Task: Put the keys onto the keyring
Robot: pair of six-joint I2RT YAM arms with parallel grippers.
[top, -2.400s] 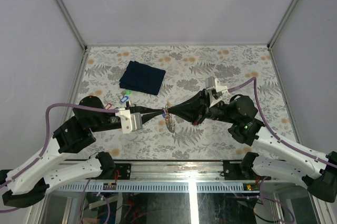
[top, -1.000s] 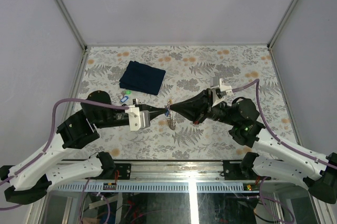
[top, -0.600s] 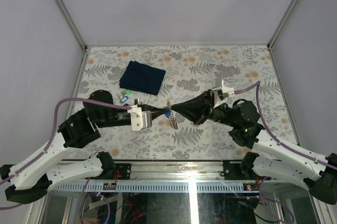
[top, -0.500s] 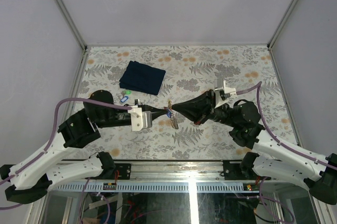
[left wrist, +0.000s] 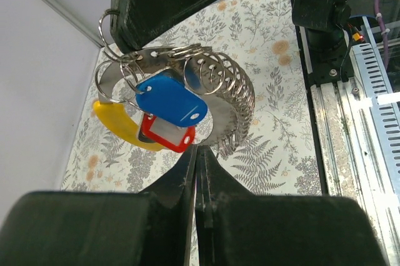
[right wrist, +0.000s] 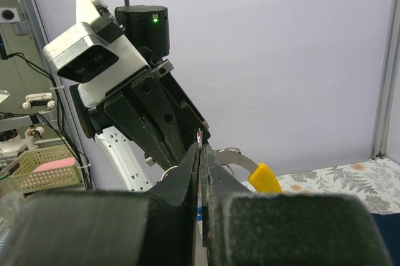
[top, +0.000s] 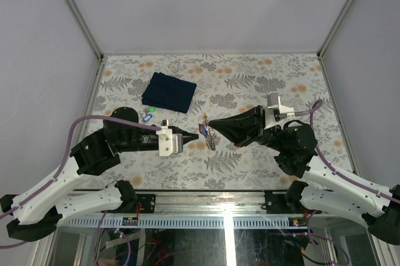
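Keyring (left wrist: 150, 59) is up off the table (top: 250, 78), hanging mid-workspace from the right gripper (top: 210, 123). Its fingers are fully closed, pinching the metal loop at the very tip; the right wrist view shows a thin sliver of metal clamped there.

Two keys hang off the ring in a bunch: blue tag (left wrist: 172, 100) in front, red tag (left wrist: 165, 138) just under it, with the keyring's own yellow part (left wrist: 122, 127) behind and to the side.

Left gripper (top: 195, 133) points at the bunch from the opposite side. Its fingers are pressed together with nothing visible between them, the tips just below the red tag. Can't tell if they touch it.

Loose keys (top: 148, 117), blue and green tags, lie on the table near the left arm, just below the dark blue folded cloth (top: 169, 91).
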